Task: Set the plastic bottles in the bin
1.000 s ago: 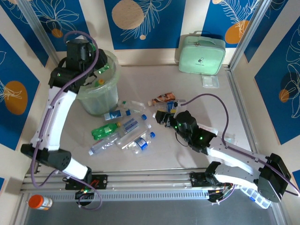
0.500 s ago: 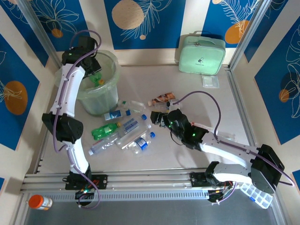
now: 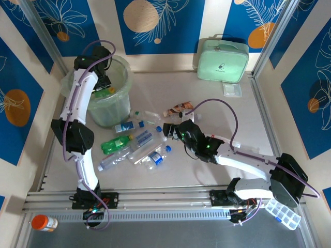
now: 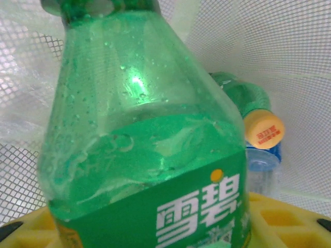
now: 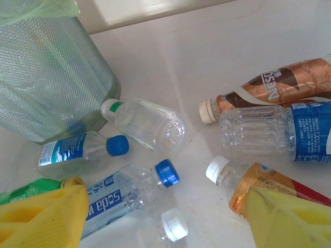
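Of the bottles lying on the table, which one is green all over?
The green bottle at the pile's left edge, near the bin; the others there are clear or carry brown or orange labels.

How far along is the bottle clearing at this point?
Done: at least two bottles lie in the bin, a green one with an orange cap and a blue-capped one. In hand: the left fingers hold a green Sprite bottle inside the bin's mouth. Left: a scatter of bottles on the table, the right fingers open above them.
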Available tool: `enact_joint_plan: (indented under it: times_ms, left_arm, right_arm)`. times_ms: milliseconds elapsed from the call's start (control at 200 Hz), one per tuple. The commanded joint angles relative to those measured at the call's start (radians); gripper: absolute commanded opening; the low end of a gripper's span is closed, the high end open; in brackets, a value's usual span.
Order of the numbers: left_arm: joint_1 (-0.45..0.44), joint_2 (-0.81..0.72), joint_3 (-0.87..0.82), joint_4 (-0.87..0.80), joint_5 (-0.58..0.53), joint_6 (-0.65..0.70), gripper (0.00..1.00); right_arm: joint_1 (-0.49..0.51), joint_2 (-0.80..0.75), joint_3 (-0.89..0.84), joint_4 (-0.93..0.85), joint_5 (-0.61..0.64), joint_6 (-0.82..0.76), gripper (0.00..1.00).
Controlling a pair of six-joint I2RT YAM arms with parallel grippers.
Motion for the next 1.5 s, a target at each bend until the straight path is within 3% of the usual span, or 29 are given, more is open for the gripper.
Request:
enact_joint_plan:
  times_ms: [0, 355, 630, 695, 765, 1296, 1331, 1496]
  left_arm:
    - [0.017, 0.037, -0.017, -0.047, -0.042, 0.044, 0.13]
    - [0.041, 0.099, -0.051, -0.026, -0.034, 0.096, 0.18]
    - [0.075, 0.126, -0.041, -0.016, 0.006, 0.083, 0.32]
    - [0.079, 0.126, -0.035, -0.020, 0.018, 0.071, 0.47]
    - [0.080, 0.119, -0.034, -0.015, 0.036, 0.069, 0.56]
    - [0.087, 0.093, -0.054, -0.014, 0.087, 0.058, 0.75]
    - [0.088, 0.091, -0.054, -0.014, 0.093, 0.057, 0.81]
    - [0.088, 0.071, -0.054, -0.010, 0.086, 0.057, 0.80]
  right_arm:
    - [0.003, -0.065, -0.021, 0.039, 0.057, 0.021, 0.80]
    - [-0.021, -0.098, -0.036, 0.028, 0.037, 0.065, 0.79]
    - [-0.021, -0.102, -0.036, 0.028, 0.037, 0.067, 0.79]
    - [-0.022, -0.103, -0.037, 0.030, 0.037, 0.066, 0.79]
    - [-0.023, -0.104, -0.039, 0.031, 0.035, 0.066, 0.79]
    - [-0.026, -0.108, -0.044, 0.039, 0.024, 0.066, 0.79]
    - [-0.026, -0.108, -0.044, 0.040, 0.023, 0.066, 0.79]
    - [-0.028, -0.105, -0.044, 0.040, 0.022, 0.065, 0.79]
